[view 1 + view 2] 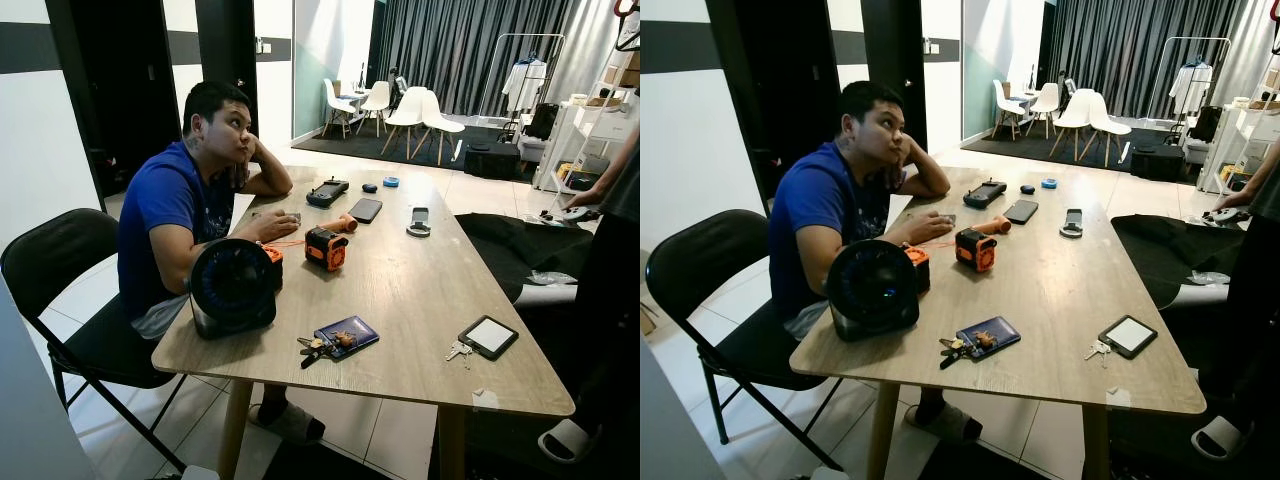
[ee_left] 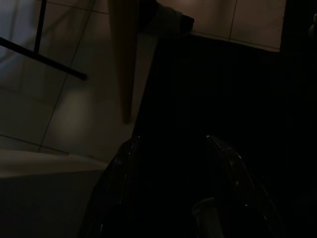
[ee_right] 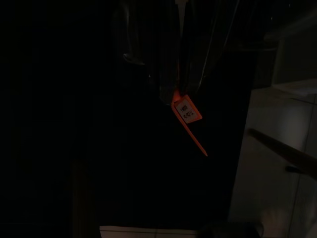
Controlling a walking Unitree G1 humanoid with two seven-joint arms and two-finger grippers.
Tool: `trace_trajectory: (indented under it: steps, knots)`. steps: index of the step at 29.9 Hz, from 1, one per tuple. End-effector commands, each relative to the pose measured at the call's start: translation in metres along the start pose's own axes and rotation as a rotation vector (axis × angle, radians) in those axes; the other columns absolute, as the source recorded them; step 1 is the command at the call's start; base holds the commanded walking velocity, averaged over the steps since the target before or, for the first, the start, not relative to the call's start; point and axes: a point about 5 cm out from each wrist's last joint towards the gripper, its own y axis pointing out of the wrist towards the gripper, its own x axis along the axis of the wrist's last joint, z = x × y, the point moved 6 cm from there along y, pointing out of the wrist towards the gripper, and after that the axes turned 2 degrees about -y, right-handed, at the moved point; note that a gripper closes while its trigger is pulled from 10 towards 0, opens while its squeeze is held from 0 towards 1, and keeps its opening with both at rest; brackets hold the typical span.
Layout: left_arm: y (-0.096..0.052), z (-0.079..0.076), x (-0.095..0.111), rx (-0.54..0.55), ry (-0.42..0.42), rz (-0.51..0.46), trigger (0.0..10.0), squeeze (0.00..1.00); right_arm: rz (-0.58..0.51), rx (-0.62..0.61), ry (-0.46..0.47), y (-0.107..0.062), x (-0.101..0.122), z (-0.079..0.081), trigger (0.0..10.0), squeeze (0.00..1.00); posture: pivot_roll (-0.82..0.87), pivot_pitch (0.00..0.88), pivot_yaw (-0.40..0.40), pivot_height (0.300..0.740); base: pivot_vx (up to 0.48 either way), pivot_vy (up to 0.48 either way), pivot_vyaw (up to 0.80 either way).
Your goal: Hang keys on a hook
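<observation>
A bunch of keys point(image 1: 315, 347) lies near the front edge of a long pale wooden table point(image 1: 420, 290), touching the left end of a dark blue booklet point(image 1: 348, 335) there. Just left of the keys on the table stands a round black fan point(image 1: 233, 286); behind it sit an orange-and-black tool point(image 1: 326, 248) and, farther back, a black phone point(image 1: 365, 209). Toward the table's right front corner a small bunch of silver keys point(image 1: 458, 350) rests beside a black-framed tablet point(image 1: 488, 337). A person in a blue shirt point(image 1: 175, 225) sits at the table's left side on a black folding chair point(image 1: 60, 290), chin propped on one hand. The left gripper point(image 2: 173, 163) hangs in shadow beside a table leg, its fingers spread apart. The right gripper point(image 3: 173, 59) hangs in darkness with an orange tag point(image 3: 187, 116) below it; whether its fingers are apart or together cannot be told.
</observation>
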Motion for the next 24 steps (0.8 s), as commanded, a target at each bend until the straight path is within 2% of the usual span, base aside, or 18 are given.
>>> trace_trajectory:
  steps: [1,24]
  knots:
    - [-0.0011,0.0016,-0.0039,-0.005,0.012,0.015,10.0,0.0,0.005,-0.007,-0.002,-0.0003,-0.0006,-0.0023,10.0,0.0,0.07,0.0,-0.004,0.74,0.0,0.0,0.0]
    - [0.0013,-0.0003,-0.0011,-0.001,0.003,0.012,10.0,0.0,0.015,-0.01,0.008,-0.0007,-0.0048,-0.0007,10.0,0.0,0.07,0.0,-0.004,0.74,0.0,0.0,0.0]
